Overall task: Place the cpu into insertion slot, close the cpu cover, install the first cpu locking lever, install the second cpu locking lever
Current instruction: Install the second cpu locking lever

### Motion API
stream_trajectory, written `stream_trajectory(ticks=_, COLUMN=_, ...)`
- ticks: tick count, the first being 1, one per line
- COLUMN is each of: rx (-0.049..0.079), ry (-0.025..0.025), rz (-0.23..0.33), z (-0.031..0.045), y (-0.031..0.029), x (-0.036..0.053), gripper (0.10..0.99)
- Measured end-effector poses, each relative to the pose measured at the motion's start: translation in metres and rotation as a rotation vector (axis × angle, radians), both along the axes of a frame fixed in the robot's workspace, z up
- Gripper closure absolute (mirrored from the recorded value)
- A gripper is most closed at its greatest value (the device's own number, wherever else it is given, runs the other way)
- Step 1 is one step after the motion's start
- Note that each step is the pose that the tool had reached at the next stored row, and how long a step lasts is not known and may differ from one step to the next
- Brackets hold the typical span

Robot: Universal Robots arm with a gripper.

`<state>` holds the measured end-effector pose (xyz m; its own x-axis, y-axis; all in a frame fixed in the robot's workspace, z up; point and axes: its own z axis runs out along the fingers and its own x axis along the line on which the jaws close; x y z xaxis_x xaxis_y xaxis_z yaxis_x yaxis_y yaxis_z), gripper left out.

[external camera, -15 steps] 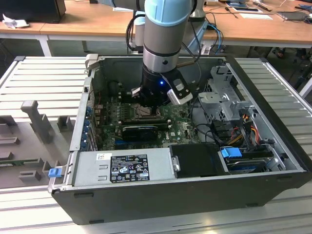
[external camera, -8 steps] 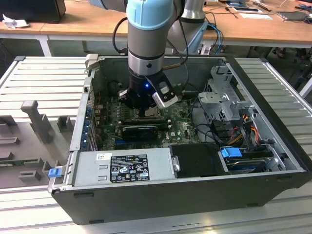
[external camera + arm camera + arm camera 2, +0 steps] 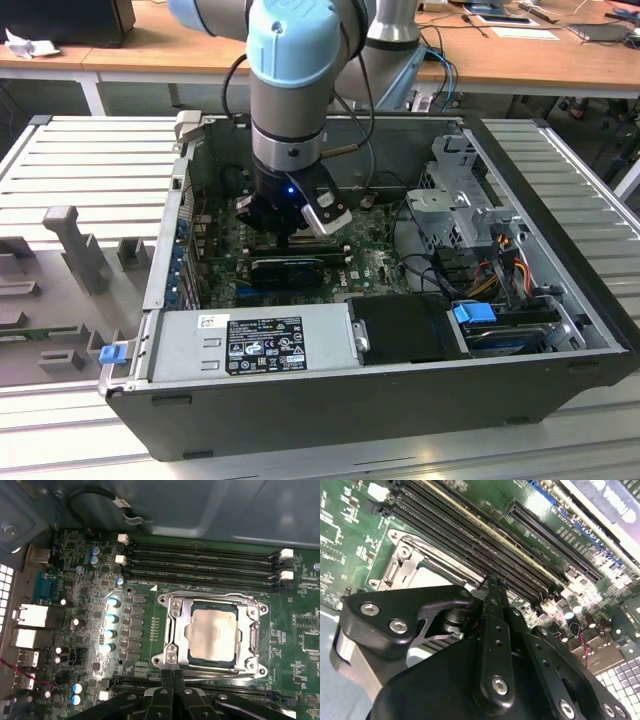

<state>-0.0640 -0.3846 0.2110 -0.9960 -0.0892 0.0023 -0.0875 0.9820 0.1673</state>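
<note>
Fingers (image 3: 164,689) are pressed together tip to tip with no gap, and nothing shows clamped between them, so it reads as a closed, empty gripper (image 3: 173,676) used as a poker rather than a grasp. In the first wrist view the tips sit right at one edge of the insertion slot (image 3: 165,661), just beside the frame, on the side next to the lower memory slots (image 3: 200,565). Can't tell if they're actually touching metal. The second wrist view gives the same story: the tip of the closed gripper (image 3: 492,587) is near the socket rim. The cpu (image 3: 212,632) is seated in the slot, pale top up and square to the frame. The cpu cover (image 3: 172,630) is down flat over it, with the chip showing through the cut-out. So steps one and two look done. Thin metal bars run along two edges of the cover, one of them close to the tips, probably the locking levers (image 3: 215,670). I can't tell if either is hooked. My judgement is we're on the first lever. That step calls for a sideways-and-down push with the closed tips to get the bar under its catch, staying on the bar and off the green board (image 3: 295,605) and the small parts around it. In the exterior view the arm comes straight down into the open case (image 3: 400,400), with the gripper (image 3: 290,225) low over the board, just beside the black graphics card (image 3: 290,268).
</note>
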Motion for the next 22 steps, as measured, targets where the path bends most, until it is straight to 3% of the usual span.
stream_trajectory(ticks=3, rx=0.016, ry=-0.0001, rz=0.000, z=-0.0029, y=-0.0047, x=-0.0009, gripper=0.980)
stream_trajectory(ticks=5, rx=0.042, ry=-0.0001, rz=0.000, z=-0.0040, y=-0.0077, x=-0.0037, gripper=0.980)
stream_trajectory(ticks=9, rx=0.071, ry=0.0001, rz=0.001, z=-0.0094, y=-0.0089, x=-0.0079, gripper=0.980)
stream_trajectory(ticks=15, rx=0.099, ry=0.0001, rz=0.001, z=-0.0156, y=-0.0089, x=-0.0081, gripper=0.980)
stream_trajectory(ticks=16, rx=0.100, ry=-0.0003, rz=0.001, z=-0.0148, y=-0.0088, x=-0.0082, gripper=0.980)
stream_trajectory(ticks=20, rx=0.099, ry=0.0003, rz=0.001, z=0.0042, y=-0.0088, x=-0.0085, gripper=0.980)
stream_trajectory(ticks=22, rx=0.099, ry=0.0003, rz=0.001, z=0.0080, y=-0.0088, x=-0.0086, gripper=0.980)
